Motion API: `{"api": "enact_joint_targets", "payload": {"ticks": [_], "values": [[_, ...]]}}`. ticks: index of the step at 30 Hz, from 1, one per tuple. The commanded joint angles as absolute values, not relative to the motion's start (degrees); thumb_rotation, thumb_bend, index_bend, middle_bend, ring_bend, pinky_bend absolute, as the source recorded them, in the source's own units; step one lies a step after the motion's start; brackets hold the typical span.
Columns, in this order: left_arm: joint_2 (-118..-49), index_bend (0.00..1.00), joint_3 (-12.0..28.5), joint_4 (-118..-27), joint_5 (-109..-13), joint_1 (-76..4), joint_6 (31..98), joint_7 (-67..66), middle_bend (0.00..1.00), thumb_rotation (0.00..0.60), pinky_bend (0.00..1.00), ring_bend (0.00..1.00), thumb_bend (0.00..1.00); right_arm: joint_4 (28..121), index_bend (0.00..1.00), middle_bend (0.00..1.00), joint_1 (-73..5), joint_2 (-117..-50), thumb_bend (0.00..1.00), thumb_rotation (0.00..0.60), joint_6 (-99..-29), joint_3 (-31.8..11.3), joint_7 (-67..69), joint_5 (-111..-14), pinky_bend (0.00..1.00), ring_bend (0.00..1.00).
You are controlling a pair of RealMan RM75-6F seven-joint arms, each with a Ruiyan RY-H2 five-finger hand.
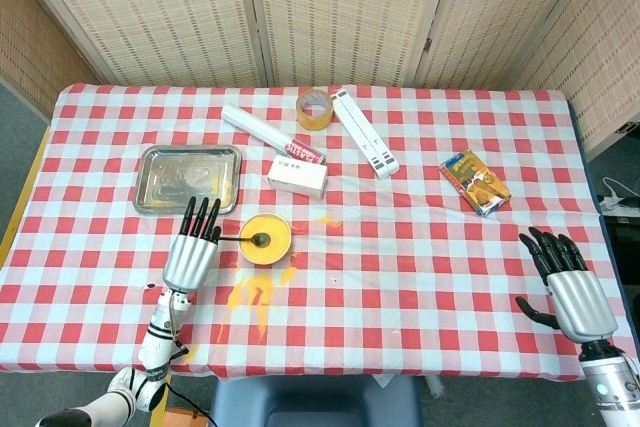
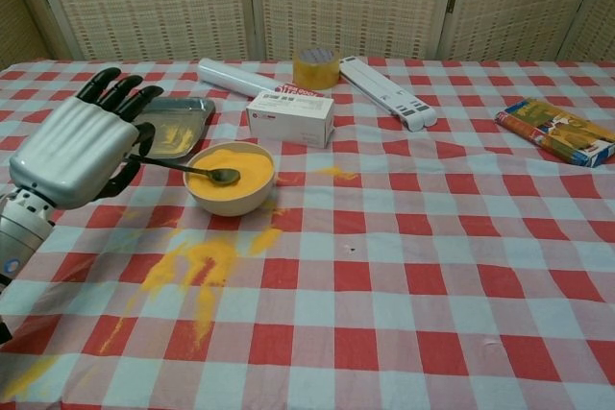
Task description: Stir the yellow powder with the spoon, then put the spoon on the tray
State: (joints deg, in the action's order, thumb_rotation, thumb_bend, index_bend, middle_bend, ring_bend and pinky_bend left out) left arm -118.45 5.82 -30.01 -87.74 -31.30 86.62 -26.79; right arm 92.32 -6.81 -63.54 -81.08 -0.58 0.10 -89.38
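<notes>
The left hand (image 2: 72,149) sits at the near left of the red-and-white checked tablecloth (image 1: 400,247), fingers stretched forward and the thumb tucked under, pinching the handle of the thin metal spoon (image 2: 192,171). The spoon's bowl rests on top of the yellow powder (image 2: 231,172) that fills the small cream bowl (image 2: 229,197) just to the hand's right. Spilled yellow powder (image 2: 197,271) streaks the cloth in front of the bowl, running down toward the near edge.

Behind the hand, the shiny rectangular metal tray (image 1: 189,179) lies flat, near the bowl but not touching it, with a dusting of yellow inside it in the chest view. From the head view, its left rim sits a few checks in from the table's left edge.

Over at the near right corner, the right hand (image 1: 567,285) is close to the table's edge with fingers spread and holding nothing, as far as I can tell from this distance.

Further back: a white rectangular carton (image 1: 297,176), a white rolled tube (image 1: 268,133), a roll of tan tape (image 1: 314,108), a long white folded stand (image 1: 364,133), and a colourful flat packet (image 1: 475,182) on the right. A wide stretch of bare cloth lies open between bowl and right hand.
</notes>
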Motion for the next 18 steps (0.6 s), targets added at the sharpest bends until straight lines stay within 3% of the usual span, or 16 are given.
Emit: {"api": "enact_joint_targets", "payload": {"ticks": [1, 18], "values": [[-118.42, 0.52, 5.84, -30.06, -87.74, -31.33, 86.58, -26.84, 0.08, 0.600, 0.00, 0.00, 0.46, 92.30, 0.00, 0.00, -6.79, -63.54, 0.18, 0.600, -81.10, -0.58, 0.12, -89.36, 0.00, 0.00], [-117.99, 0.53, 5.74, -31.14, -87.97, -31.22, 86.85, -27.30, 0.08, 0.600, 0.00, 0.00, 0.46, 92.50, 0.00, 0.00, -6.80, -63.36, 0.18, 0.600, -80.92, -0.53, 0.19, -89.28, 0.00, 0.00]]}}
